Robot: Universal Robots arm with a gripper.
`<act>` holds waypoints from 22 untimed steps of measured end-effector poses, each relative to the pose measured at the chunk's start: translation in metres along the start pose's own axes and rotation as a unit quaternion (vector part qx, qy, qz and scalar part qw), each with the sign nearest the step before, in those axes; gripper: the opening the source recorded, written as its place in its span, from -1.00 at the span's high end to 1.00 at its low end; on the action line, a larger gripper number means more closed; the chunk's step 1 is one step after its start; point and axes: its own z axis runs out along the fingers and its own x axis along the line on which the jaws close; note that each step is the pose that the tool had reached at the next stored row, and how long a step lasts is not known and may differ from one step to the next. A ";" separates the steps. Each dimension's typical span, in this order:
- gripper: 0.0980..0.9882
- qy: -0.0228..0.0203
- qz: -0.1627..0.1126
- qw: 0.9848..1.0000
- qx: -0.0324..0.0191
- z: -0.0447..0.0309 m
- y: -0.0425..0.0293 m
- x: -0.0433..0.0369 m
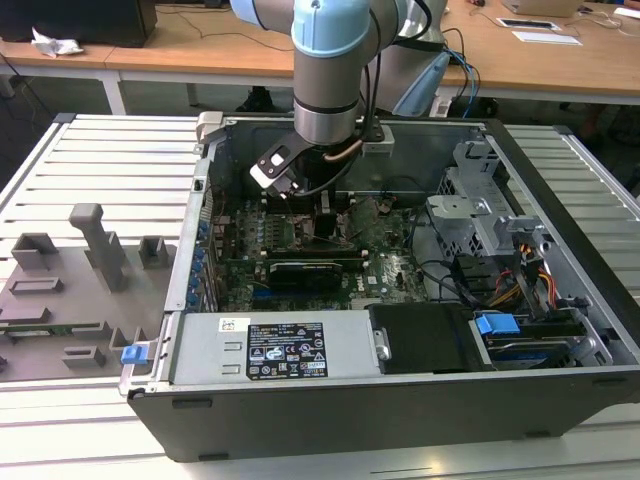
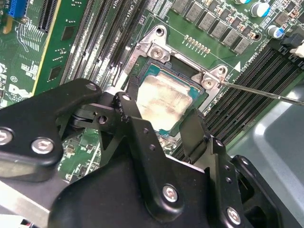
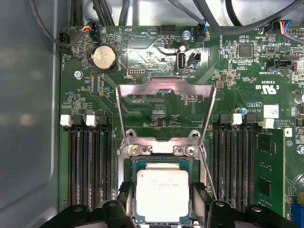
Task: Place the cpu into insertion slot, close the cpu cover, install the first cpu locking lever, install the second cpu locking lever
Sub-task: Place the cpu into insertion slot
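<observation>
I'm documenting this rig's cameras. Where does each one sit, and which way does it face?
Exterior view: outside the case, looking down into it; the arm shows.
First wrist view: on the wrist, facing squarely down at the cpu and open cover; the gripper shows.
Second wrist view: on the wrist, slanted at the cpu; the gripper shows large.
Shared: both wrist views show cpu and gripper.

The cpu (image 3: 162, 195): silver-grey top, mottled with pale smears, edged in teal-green. The cpu cover (image 3: 166, 86): bare silver. The insertion slot (image 3: 126, 171): dark, near-black. The gripper (image 2: 159, 113): matt black, silver screw heads. Motherboard (image 3: 156, 61): green, with fine pale tracing and white print. Memory slots (image 3: 88, 166): black, white end clips. Coin battery (image 3: 103, 58): silver. Arm (image 1: 335, 40): light blue over grey. Case (image 1: 400, 410): dark grey. Table (image 1: 110, 150), exterior view's left: pale grey, ribbed.
</observation>
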 end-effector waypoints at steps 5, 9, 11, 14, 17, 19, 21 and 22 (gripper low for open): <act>-0.15 0.000 0.000 1.000 0.000 -0.0004 0.0003 0.0003; -0.15 0.000 0.000 1.000 0.000 -0.0058 0.0004 0.0005; 0.02 0.000 0.000 1.000 0.000 -0.0065 0.0004 0.0005; 0.17 0.000 0.000 1.000 0.000 -0.0080 0.0004 0.0005; 0.71 -0.004 0.000 1.000 0.000 -0.0105 0.0006 0.0008; 0.98 -0.005 0.000 1.000 0.000 -0.0124 0.0006 0.0008; 0.98 -0.005 0.001 1.000 0.000 -0.0141 0.0007 0.0008; 0.98 -0.005 0.001 1.000 0.000 -0.0144 0.0007 0.0009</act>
